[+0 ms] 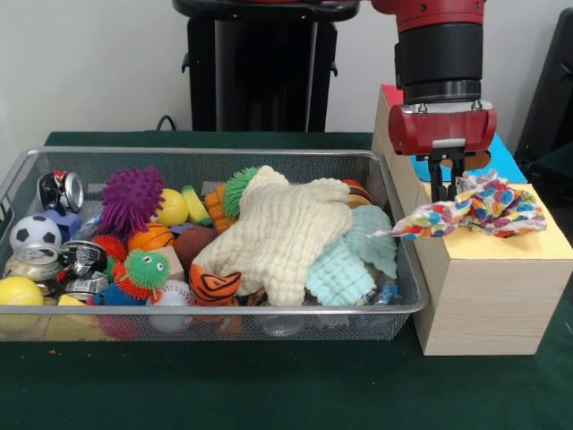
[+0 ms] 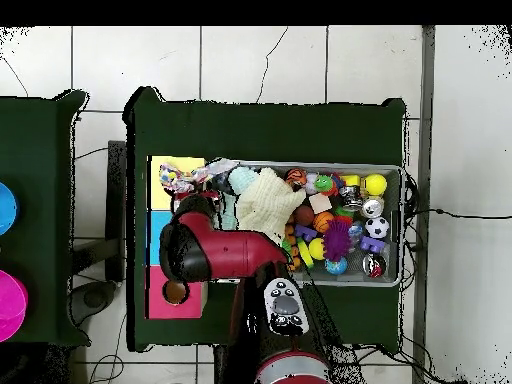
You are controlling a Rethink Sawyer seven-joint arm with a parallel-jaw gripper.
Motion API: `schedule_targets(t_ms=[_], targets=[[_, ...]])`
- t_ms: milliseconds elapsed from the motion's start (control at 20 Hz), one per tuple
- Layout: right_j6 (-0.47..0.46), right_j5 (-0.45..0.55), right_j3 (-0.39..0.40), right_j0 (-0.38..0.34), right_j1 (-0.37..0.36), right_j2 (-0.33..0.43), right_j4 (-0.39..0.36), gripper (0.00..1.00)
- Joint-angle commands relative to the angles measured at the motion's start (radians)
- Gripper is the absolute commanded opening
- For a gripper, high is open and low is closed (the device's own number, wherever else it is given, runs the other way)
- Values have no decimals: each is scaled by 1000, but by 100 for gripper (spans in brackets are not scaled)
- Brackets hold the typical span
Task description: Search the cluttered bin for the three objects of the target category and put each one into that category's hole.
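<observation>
1. A thin white cloth (image 1: 479,208) printed with red, blue, yellow and green dots is seen crumpled on the yellow top (image 1: 528,244) of the wooden box (image 1: 483,305), one corner hanging past the edge toward the basket (image 1: 206,309).
2. The gripper (image 1: 448,190) is held just above the cloth's left part; the dark fingers (image 1: 438,184) are close together, but whether cloth is pinched cannot be told.
3. In the basket, a cream waffle cloth (image 1: 286,233) is spread over a mint-green cloth (image 1: 349,264), among balls and spiky toys.
4. The counter (image 1: 269,385) is covered in dark green.
5. A pale wall (image 1: 89,63) is seen behind; from overhead, a white tiled floor (image 2: 300,60) is shown.
</observation>
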Motion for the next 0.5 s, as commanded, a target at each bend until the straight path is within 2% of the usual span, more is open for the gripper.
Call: schedule_targets(t_ms=[50,250,500], targets=[[236,64,50,6,79,-17,73,0],[227,78,52,9,74,-2,94,0],[222,126,53,1,26,56,123,0]])
